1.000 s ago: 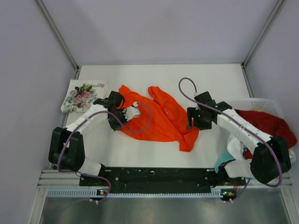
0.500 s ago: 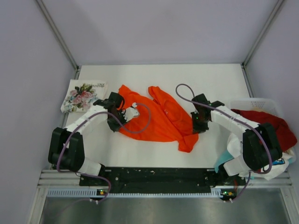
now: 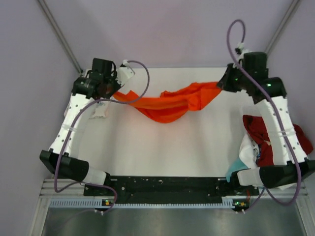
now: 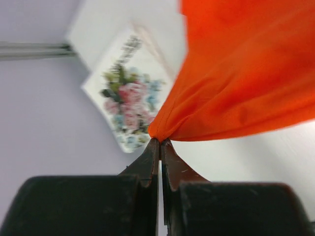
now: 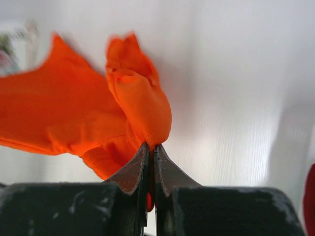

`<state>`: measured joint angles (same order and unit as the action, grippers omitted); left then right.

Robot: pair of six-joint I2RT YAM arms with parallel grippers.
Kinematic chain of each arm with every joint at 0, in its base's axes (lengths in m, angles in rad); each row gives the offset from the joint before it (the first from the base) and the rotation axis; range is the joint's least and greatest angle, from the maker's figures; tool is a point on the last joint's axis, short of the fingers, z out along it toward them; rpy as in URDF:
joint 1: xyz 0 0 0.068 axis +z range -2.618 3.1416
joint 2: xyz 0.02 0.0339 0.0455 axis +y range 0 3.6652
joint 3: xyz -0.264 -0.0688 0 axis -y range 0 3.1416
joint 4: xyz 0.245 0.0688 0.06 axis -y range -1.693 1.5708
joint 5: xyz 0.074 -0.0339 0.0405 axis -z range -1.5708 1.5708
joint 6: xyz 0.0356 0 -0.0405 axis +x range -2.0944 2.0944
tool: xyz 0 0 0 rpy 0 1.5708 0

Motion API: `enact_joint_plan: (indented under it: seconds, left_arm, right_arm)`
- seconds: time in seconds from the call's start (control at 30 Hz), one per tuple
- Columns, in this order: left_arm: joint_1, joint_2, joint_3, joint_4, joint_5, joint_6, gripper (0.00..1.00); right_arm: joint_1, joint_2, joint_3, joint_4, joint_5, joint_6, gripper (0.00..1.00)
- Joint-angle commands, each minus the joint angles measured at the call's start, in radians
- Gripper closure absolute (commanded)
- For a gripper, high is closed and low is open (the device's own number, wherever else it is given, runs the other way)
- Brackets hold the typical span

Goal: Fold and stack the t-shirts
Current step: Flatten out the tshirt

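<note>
The bright orange-red t-shirt (image 3: 170,102) hangs stretched in the air between both grippers, sagging in the middle above the table. My left gripper (image 3: 114,93) is shut on its left end, seen pinched at the fingertips in the left wrist view (image 4: 160,140). My right gripper (image 3: 221,84) is shut on its right end, also pinched in the right wrist view (image 5: 150,145). The white flower-print t-shirt (image 4: 129,101) lies folded at the table's left, mostly hidden under my left arm in the top view. The dark red t-shirt (image 3: 261,135) lies in the basket at right.
The white lattice basket (image 3: 244,148) stands at the right edge, partly covered by my right arm. Grey walls and metal frame posts (image 3: 60,34) close in the table at the back and both sides.
Both grippers have risen and swung far back and outward, lifting the orange-red t-shirt off the table and stretching it between them. The flower-print t-shirt is now largely covered by my left arm.
</note>
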<state>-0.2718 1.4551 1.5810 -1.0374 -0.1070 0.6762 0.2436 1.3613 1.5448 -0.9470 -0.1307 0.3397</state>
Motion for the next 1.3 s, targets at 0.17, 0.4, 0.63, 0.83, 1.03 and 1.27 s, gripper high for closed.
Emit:
enact_joint_plan:
  seconds: [0.17, 0.4, 0.63, 0.83, 1.03, 1.27]
  left_arm:
    - [0.016, -0.101, 0.514, -0.134, -0.157, 0.019, 1.0]
    - [0.016, -0.125, 0.611, -0.184, -0.172, 0.013, 1.0]
    - [0.016, -0.101, 0.541, -0.144, -0.08, 0.005, 1.0]
    - [0.029, -0.004, 0.424, 0.086, -0.143, 0.034, 1.0]
    - [0.06, 0.145, 0.571, 0.22, -0.181, 0.029, 1.0]
    - [0.065, 0.185, 0.631, 0.318, -0.22, 0.091, 1.0]
  right_arm:
    - [-0.059, -0.183, 0.437, -0.021, 0.0, -0.028, 1.0]
    - [-0.058, -0.349, 0.433, 0.031, 0.025, 0.018, 1.0]
    - [-0.056, -0.334, 0.264, 0.149, -0.093, 0.091, 1.0]
    - [-0.061, -0.124, 0.282, 0.313, -0.084, 0.085, 1.0]
    - [-0.147, 0.186, 0.579, 0.389, -0.164, 0.194, 1.0]
    - [-0.176, 0.311, 0.818, 0.404, -0.156, 0.194, 1.0]
